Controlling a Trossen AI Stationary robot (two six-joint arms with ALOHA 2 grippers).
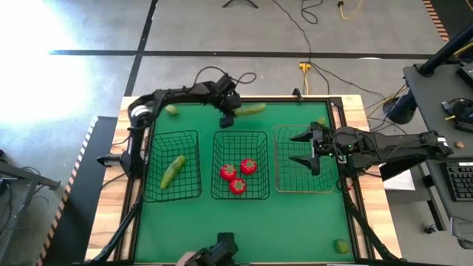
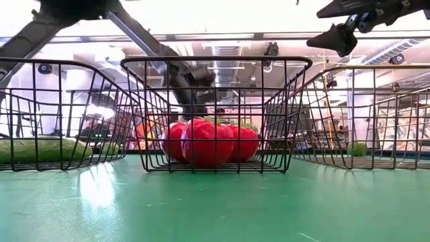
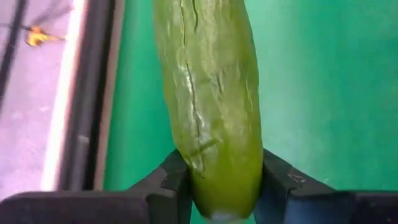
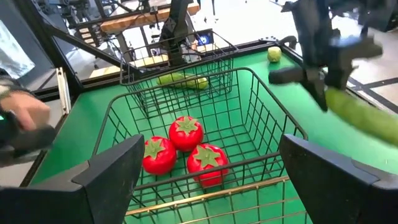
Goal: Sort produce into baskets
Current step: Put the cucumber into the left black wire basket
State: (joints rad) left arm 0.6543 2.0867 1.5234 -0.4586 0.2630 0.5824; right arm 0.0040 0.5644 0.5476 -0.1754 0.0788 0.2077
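My left gripper (image 1: 228, 116) is at the table's far edge, behind the middle basket, and is shut on a long green cucumber (image 1: 251, 109). My right gripper (image 1: 308, 148) hangs open and empty over the tan wire basket (image 1: 325, 188). The middle black basket (image 1: 240, 193) holds three red tomatoes (image 1: 238, 176). The left black basket (image 1: 194, 193) holds the other cucumber (image 1: 172, 170), which lies on the basket floor. One lime (image 1: 171, 110) lies on the mat at the far left. Another lime (image 1: 341, 245) lies at the near right corner. A third lime (image 1: 320, 122) is by the tan basket's far side. My left gripper pinches the cucumber between its two fingers (image 3: 169, 182), close to one end (image 3: 224, 199). The fingers lie across the cucumber. The rest of the cucumber reaches away from them toward the table's right. In the right wrist view the fingers (image 4: 318, 87) point down from above. The cucumber (image 4: 364, 117) slants below them.
A raised black rim (image 1: 355, 148) edges the green mat (image 1: 244, 229). The near strip of mat is bare except for the lime. A person's blurred hand (image 4: 22, 115) shows at the table's near side. Cables (image 1: 307, 70) lie on the floor beyond the far edge.
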